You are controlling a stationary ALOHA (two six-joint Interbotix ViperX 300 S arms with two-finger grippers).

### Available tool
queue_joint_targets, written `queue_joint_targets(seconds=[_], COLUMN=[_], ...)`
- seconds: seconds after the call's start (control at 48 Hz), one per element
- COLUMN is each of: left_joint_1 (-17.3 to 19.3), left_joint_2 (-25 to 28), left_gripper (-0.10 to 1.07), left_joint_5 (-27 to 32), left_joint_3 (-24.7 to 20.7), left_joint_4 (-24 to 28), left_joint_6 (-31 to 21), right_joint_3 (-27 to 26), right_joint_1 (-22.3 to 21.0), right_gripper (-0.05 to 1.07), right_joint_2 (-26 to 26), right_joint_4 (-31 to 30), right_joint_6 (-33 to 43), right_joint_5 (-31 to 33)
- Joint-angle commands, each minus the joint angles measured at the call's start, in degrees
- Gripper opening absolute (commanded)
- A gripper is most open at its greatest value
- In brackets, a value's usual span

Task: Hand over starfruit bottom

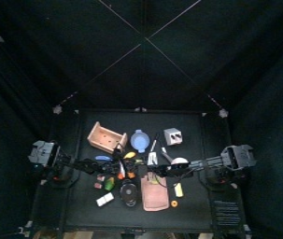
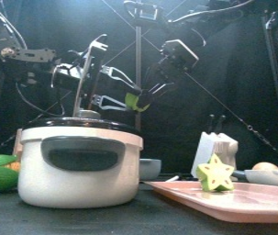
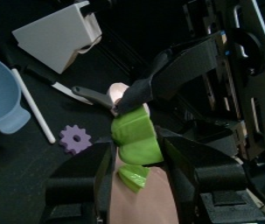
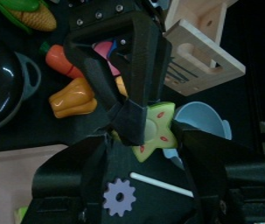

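Above the table's middle, my left gripper pinches the starfruit bottom (image 2: 132, 99) aloft for the handover. My right gripper brackets it with open jaws.

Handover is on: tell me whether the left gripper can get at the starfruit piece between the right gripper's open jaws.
Yes. The starfruit piece is already held between the jaws of the left gripper, and the right gripper is open around it; nothing else stands between.
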Motion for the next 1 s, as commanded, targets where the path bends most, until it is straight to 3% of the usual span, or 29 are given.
queue_joint_targets(seconds=[0.0,0.125,0.396,0.979], left_joint_1=[0.4,0.4,0.4,0.4], left_joint_2=[-0.7,-0.8,-0.8,-1.2], left_gripper=[0.62,0.62,0.62,0.62], left_joint_5=[-0.3,-0.3,-0.3,-0.3], left_joint_3=[-0.7,-0.4,0.0,1.1], left_joint_4=[0.2,0.2,0.3,0.2], left_joint_6=[0.3,0.3,0.3,0.3], right_joint_3=[-1.7,-1.7,-1.2,-0.4], right_joint_1=[0.2,0.2,0.2,0.2], right_gripper=[0.77,0.81,1.03,1.04], right_joint_2=[-1.3,-1.6,-2.3,-4.2], right_joint_4=[0.4,0.7,1.2,1.2], right_joint_6=[0.4,0.4,0.4,0.4], right_joint_5=[-0.4,-0.5,-0.6,-0.2])
